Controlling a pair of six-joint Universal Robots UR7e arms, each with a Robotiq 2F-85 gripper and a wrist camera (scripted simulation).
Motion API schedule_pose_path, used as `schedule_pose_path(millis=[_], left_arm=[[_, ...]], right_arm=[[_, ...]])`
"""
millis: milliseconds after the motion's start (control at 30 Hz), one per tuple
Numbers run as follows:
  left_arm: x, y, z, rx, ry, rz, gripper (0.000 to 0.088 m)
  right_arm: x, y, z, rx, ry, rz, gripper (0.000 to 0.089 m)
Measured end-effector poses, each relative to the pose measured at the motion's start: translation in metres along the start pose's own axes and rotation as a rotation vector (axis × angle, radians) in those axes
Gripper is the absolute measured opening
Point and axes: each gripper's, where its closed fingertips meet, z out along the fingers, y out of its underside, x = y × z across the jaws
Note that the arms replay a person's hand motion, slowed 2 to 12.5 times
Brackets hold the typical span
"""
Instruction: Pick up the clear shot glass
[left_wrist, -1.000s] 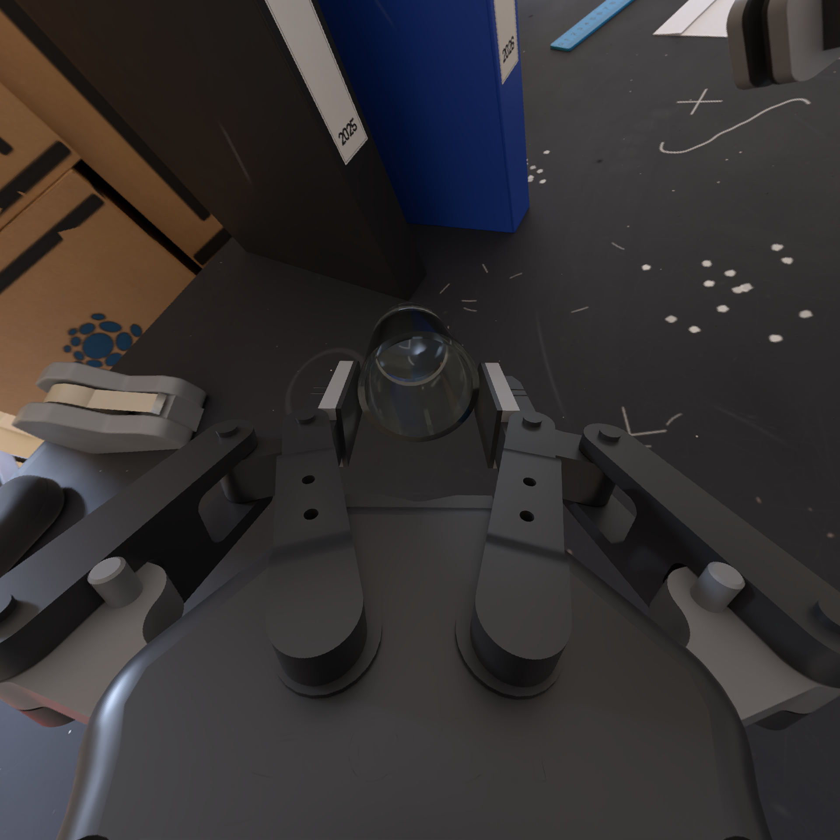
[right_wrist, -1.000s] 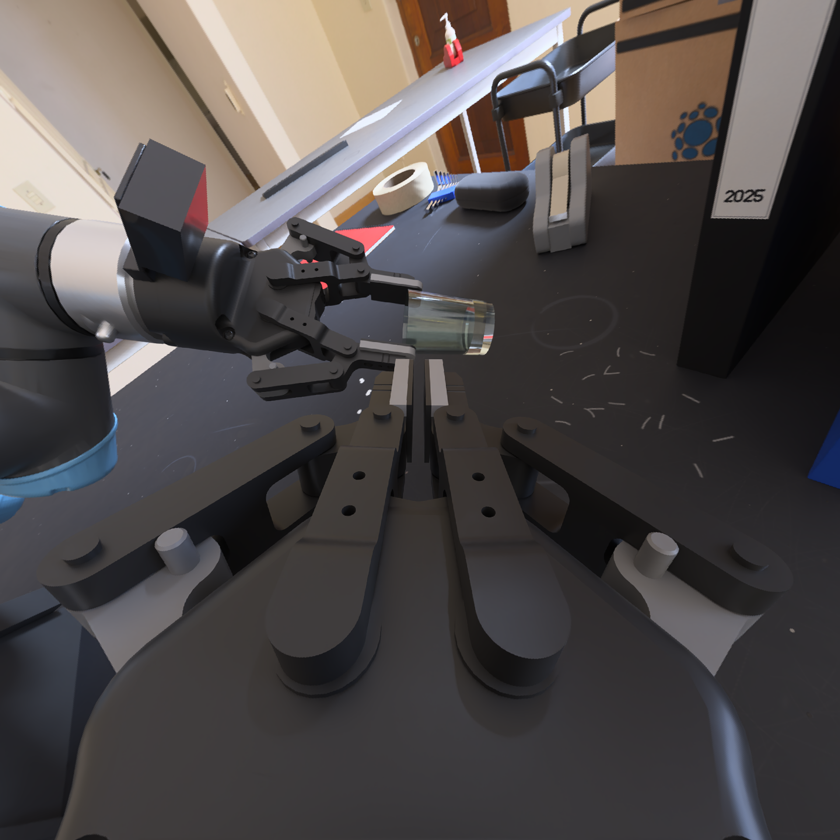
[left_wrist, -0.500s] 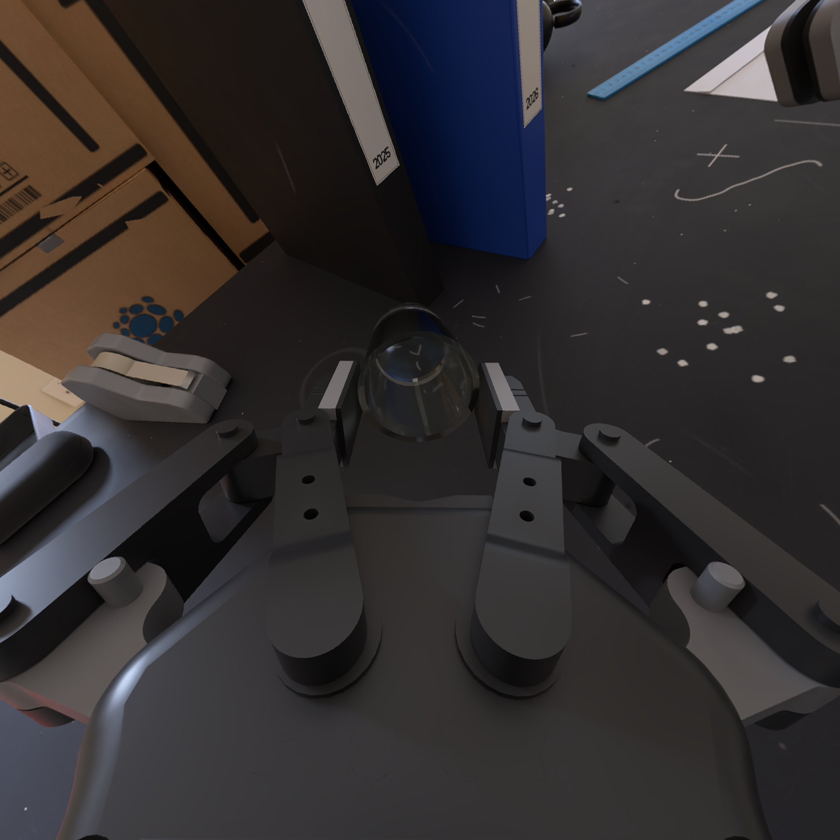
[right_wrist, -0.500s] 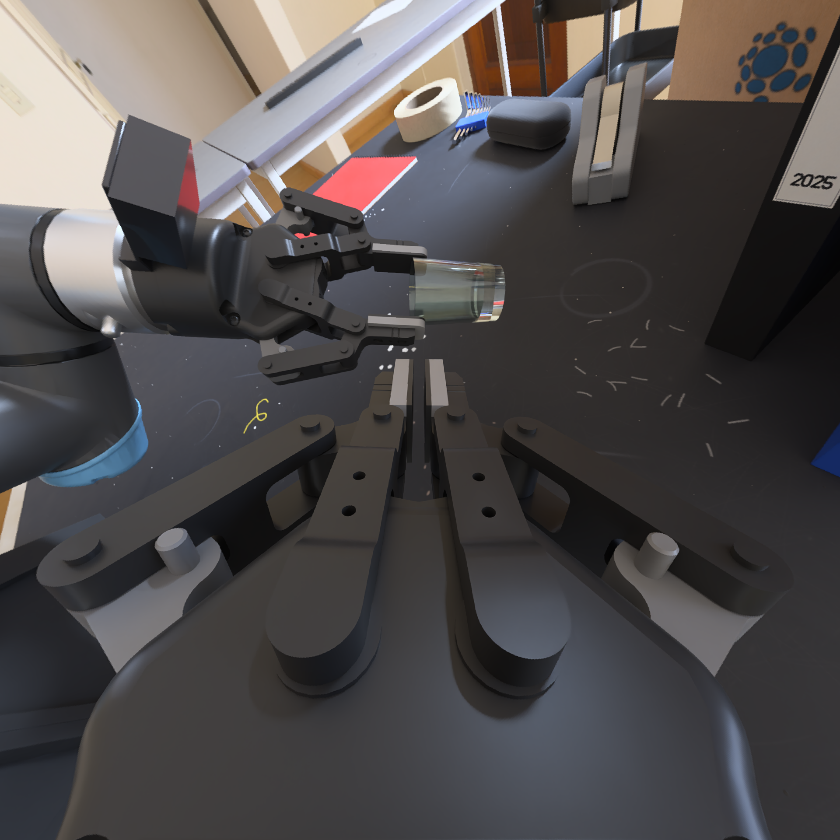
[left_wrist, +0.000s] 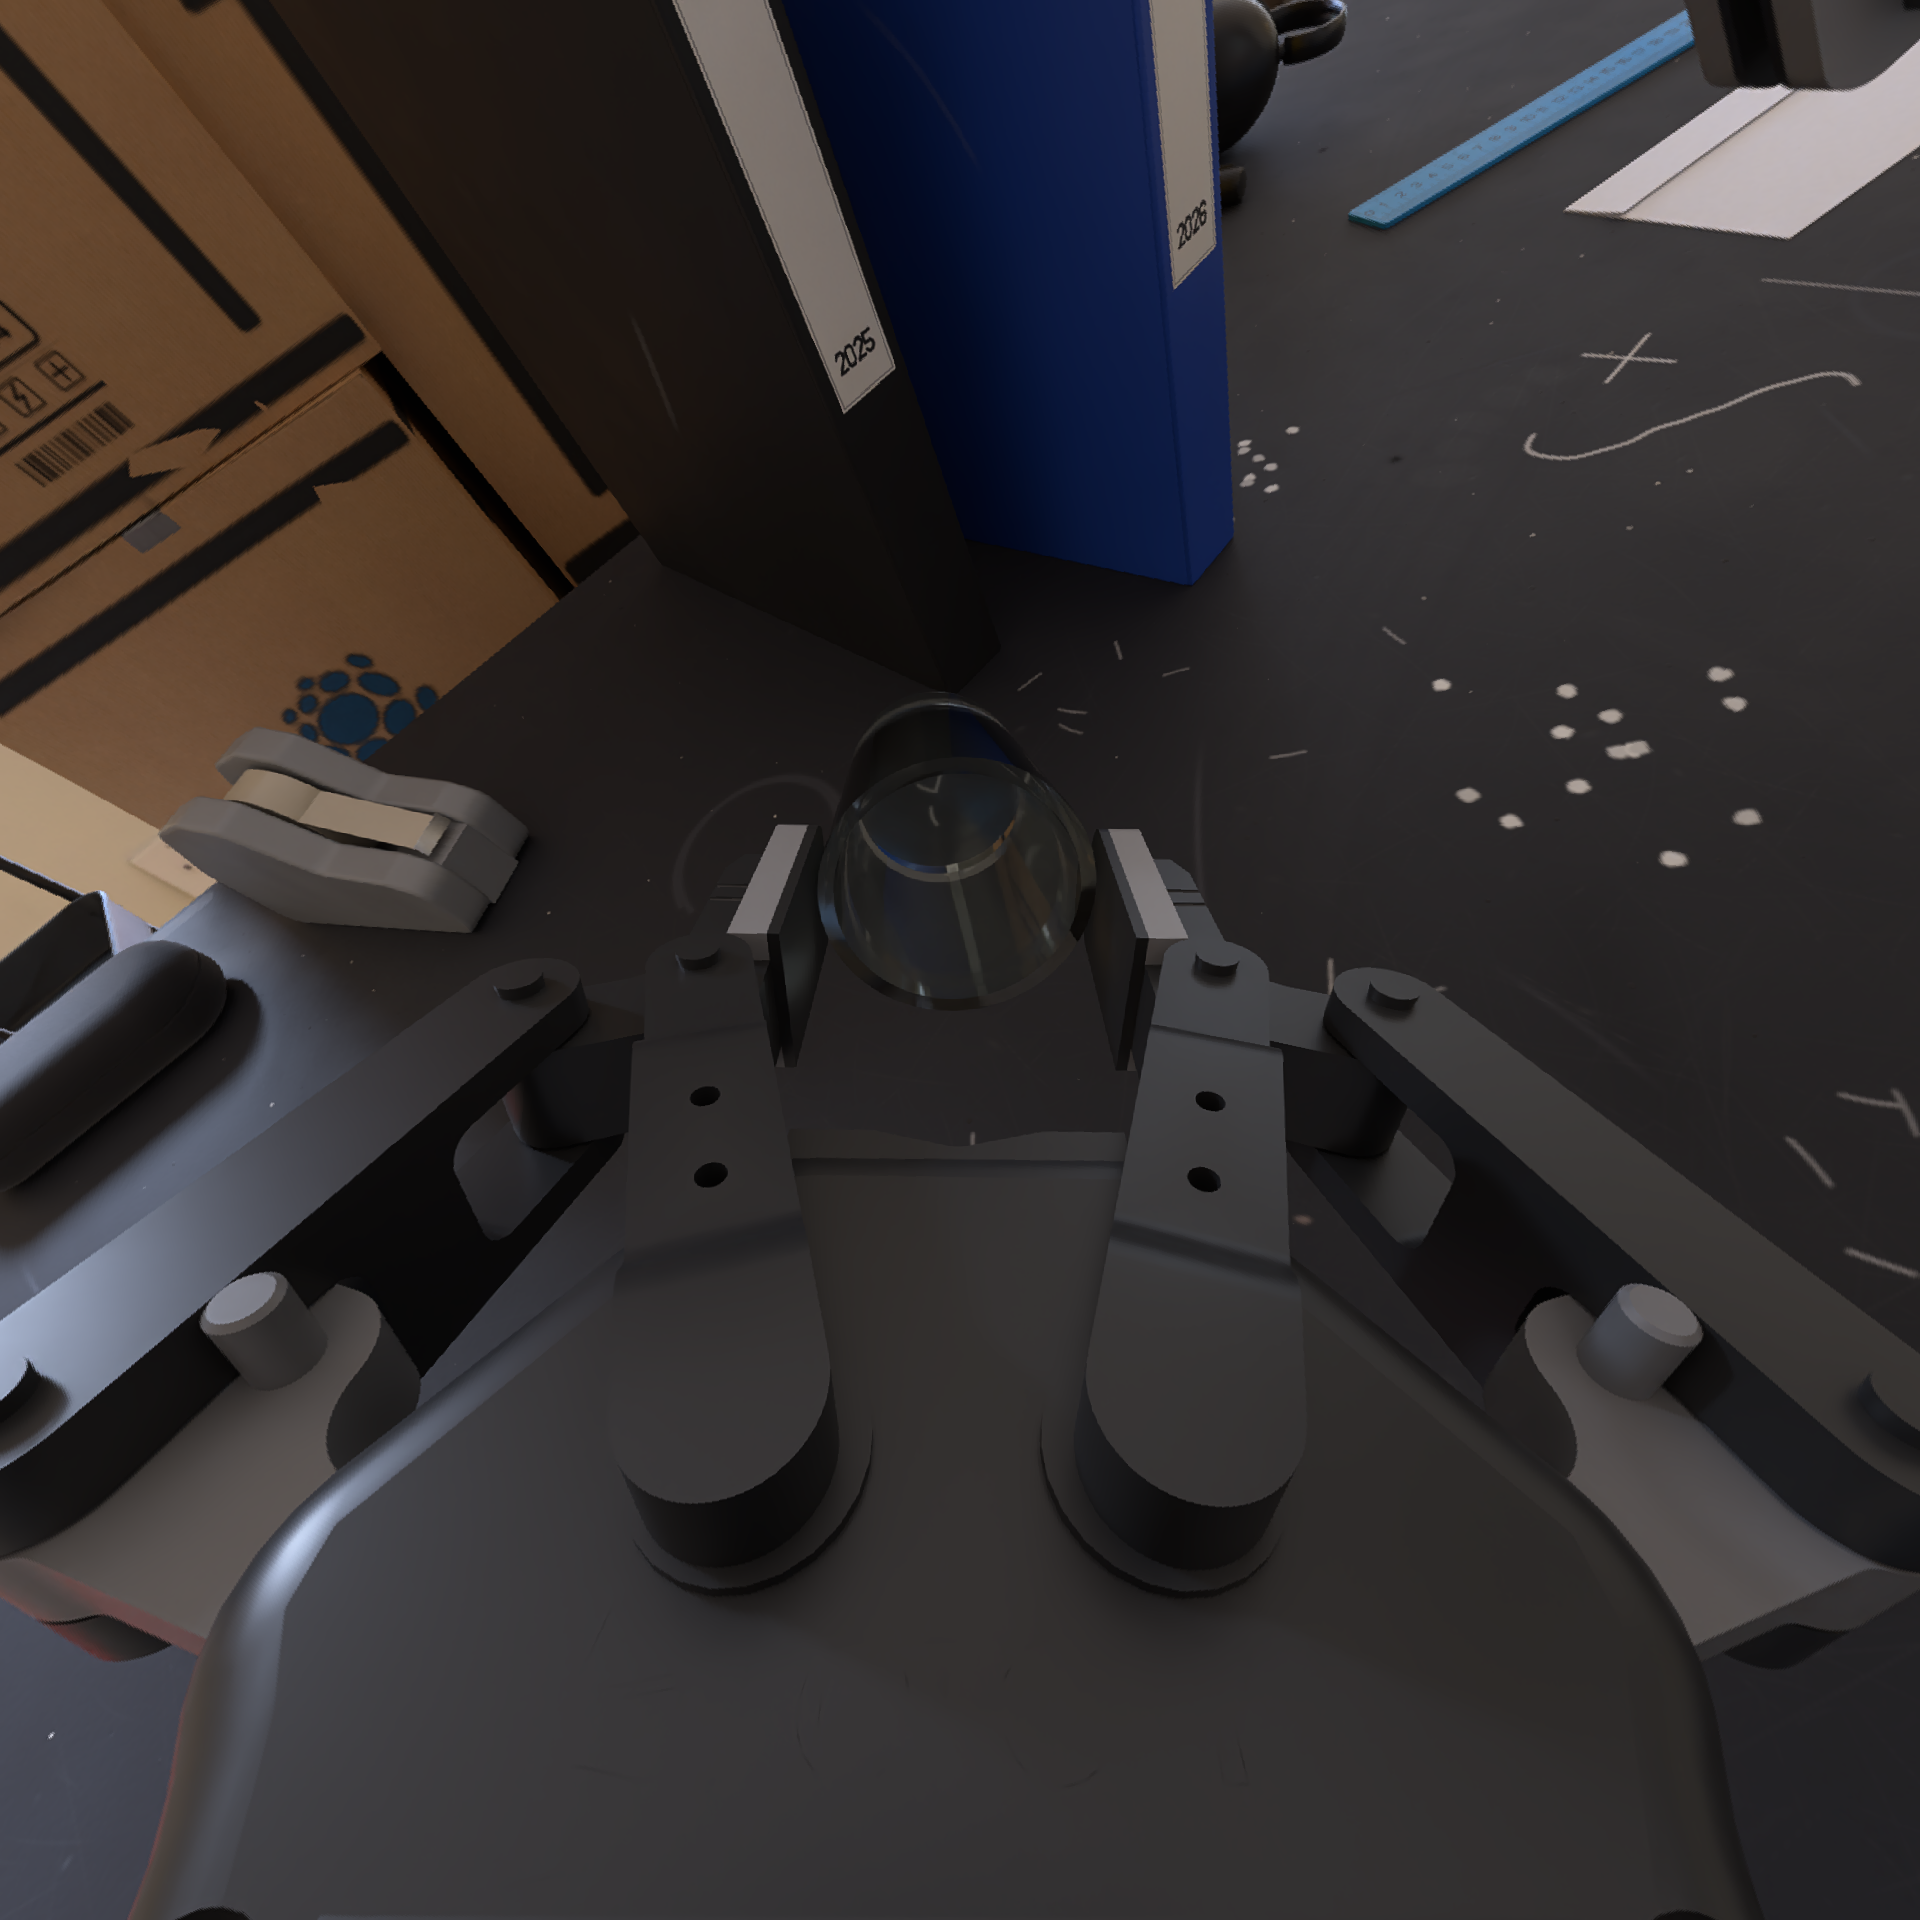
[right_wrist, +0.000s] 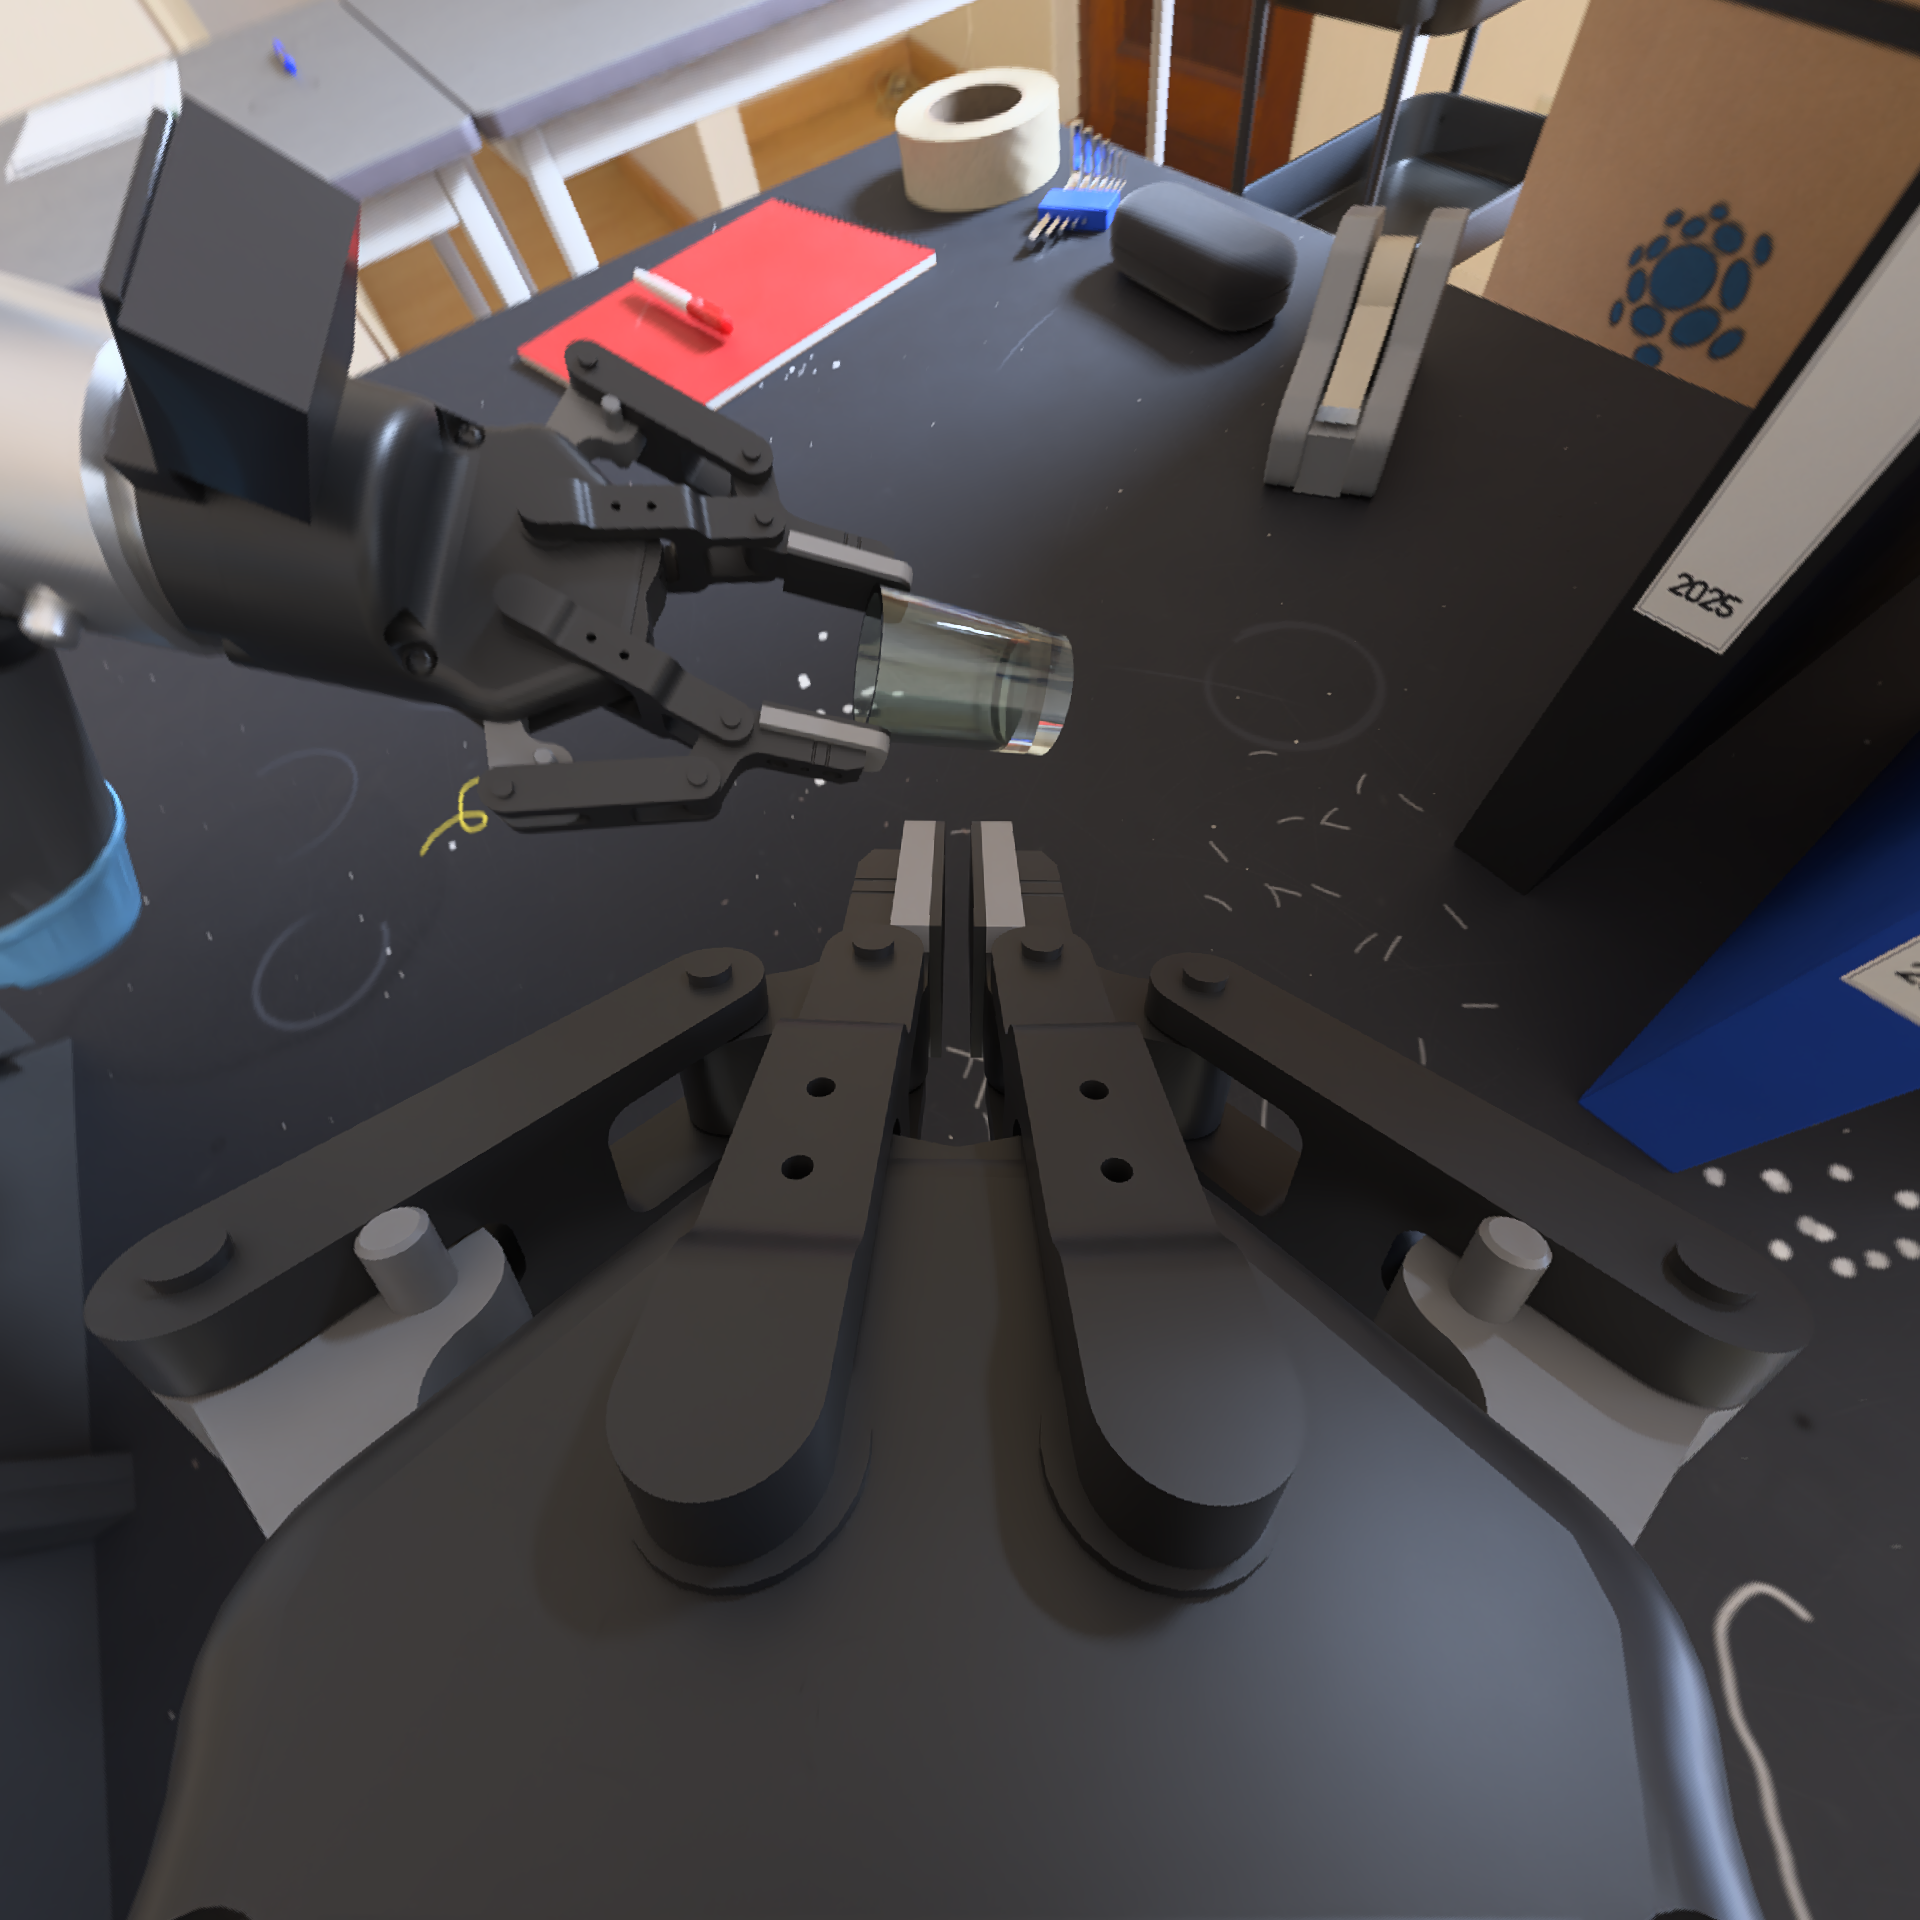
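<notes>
Higher now, clear shot glass (right_wrist: 966, 681) sideways.

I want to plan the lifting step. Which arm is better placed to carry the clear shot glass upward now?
Left. The left gripper is already shut on the clear shot glass, held sideways above the table. The right gripper is shut, empty, and apart from it.

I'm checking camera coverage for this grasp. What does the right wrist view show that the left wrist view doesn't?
Only the right wrist view shows the red notebook with a marker and the tape roll.

Only the left wrist view shows the blue ruler and white paper.

Both show the shot glass held sideways off the table in the left end effector, plus the black binder and blue binder.
</notes>
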Motion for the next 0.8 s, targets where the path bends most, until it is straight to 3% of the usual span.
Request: schedule_pose_path(millis=[267, 433, 600, 800], left_arm=[[0.009, -0.001, -0.004, 0.004, 0.011, -0.052, 0.0451], [0.017, -0.001, -0.006, 0.003, 0.036, -0.105, 0.0451], [0.023, -0.004, -0.008, 0.013, 0.054, -0.148, 0.0451], [0.032, -0.007, -0.010, 0.032, 0.079, -0.168, 0.0451]], right_arm=[[0.002, 0.007, -0.003, -0.130, -0.008, -0.165, 0.0043], [0.006, 0.008, -0.003, -0.201, -0.007, -0.207, 0.0043], [-0.003, 0.005, 0.001, -0.233, -0.082, -0.177, 0.0043], [-0.010, 0.000, 0.003, -0.271, -0.159, -0.078, 0.0043]])
